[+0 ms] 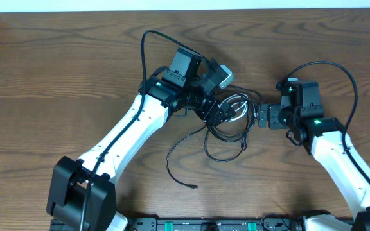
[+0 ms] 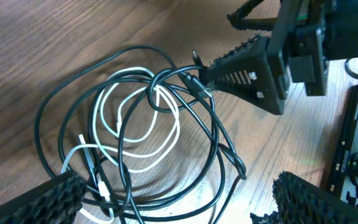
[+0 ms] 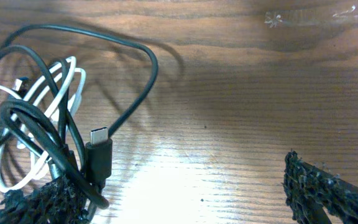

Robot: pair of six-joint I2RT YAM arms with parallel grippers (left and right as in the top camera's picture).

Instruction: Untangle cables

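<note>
- The tangle of cables (image 1: 232, 115) lies on the wooden table (image 1: 56, 64), about midway between the far and near edges and slightly right of centre, directly between the two grippers.
- Several black loops cross and knot around a white cable (image 2: 73, 151). One loose black end (image 1: 193, 187) trails out toward the near edge.
- The left gripper (image 1: 220, 115) hangs over the left side of the tangle with its jaws spread wide on either side of the loops, pinching nothing. It seems placed to pin or pick a strand.
- The left arm stretches diagonally from the near-left corner, with its wrist angled down toward the tangle.
- The right gripper (image 1: 261, 117) comes in low from the right, jaws also spread and holding nothing. One finger rests against the strands beside a USB-C plug (image 3: 99, 152), probably lining up to take that end.
- The right forearm runs back toward the near-right corner.
</note>
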